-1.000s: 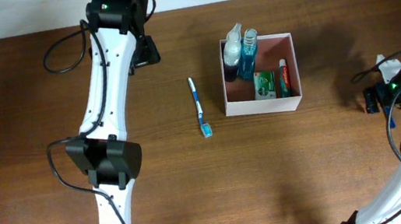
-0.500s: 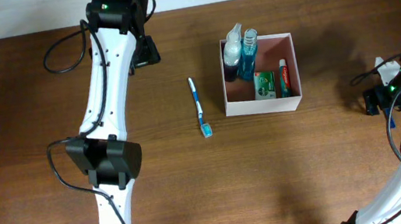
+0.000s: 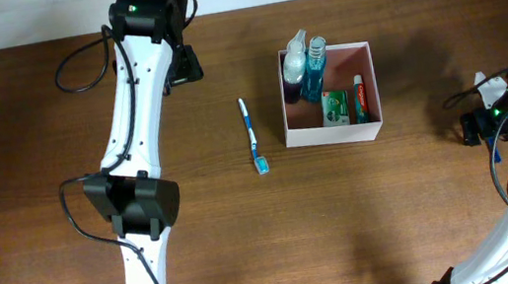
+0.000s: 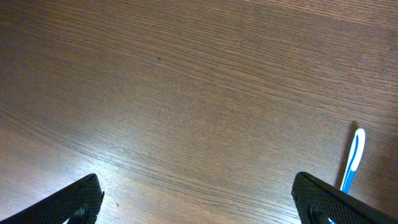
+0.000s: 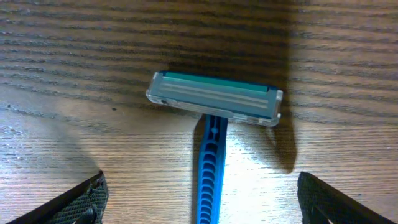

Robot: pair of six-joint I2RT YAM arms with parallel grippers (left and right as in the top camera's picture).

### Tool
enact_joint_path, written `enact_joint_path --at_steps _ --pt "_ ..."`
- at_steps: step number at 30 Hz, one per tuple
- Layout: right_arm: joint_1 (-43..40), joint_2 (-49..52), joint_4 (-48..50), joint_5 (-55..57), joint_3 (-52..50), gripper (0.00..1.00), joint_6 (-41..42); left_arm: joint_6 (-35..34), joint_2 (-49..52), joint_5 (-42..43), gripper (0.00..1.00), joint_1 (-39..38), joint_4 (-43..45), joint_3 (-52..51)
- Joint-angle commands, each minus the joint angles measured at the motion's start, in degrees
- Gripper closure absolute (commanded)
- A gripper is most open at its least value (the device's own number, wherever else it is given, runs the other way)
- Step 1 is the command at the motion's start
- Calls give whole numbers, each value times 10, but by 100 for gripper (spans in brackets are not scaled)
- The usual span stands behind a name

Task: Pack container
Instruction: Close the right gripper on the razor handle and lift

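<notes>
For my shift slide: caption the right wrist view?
Open right gripper poised over a blue razor lying on the wooden table.

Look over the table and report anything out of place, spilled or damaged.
Nothing looks spilled or broken. Two things lie loose on the table outside the container: a toothbrush to its left, and a razor far to its right, flat beneath the open right gripper. The bottles inside crowd one corner.

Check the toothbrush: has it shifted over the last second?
No. The toothbrush lies where it did, left of the box, at the same gap and angle.
</notes>
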Motion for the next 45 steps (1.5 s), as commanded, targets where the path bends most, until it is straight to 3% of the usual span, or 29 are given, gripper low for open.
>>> enact_joint_path --at_steps 1,7,15,20,28,38,45 --pt "2 8 5 -12 -17 7 3 7 -1 -6 1 0 0 -3" --pt "-15 8 3 -59 -17 3 2 7 -1 -6 1 0 0 -3" --pt "-33 8 0 -69 -17 5 2 7 -1 -6 1 0 0 -3" --pt "-31 8 3 -68 -17 25 2 7 -1 -6 1 0 0 -3" --pt "-31 8 3 -68 -17 76 3 7 -1 -6 1 0 0 -3" --pt "-31 8 -7 -68 -13 96 5 7 -1 -6 0 0 0 -3" --pt "-30 8 -48 -90 56 96 24 7 -1 -6 1 0 0 -3"
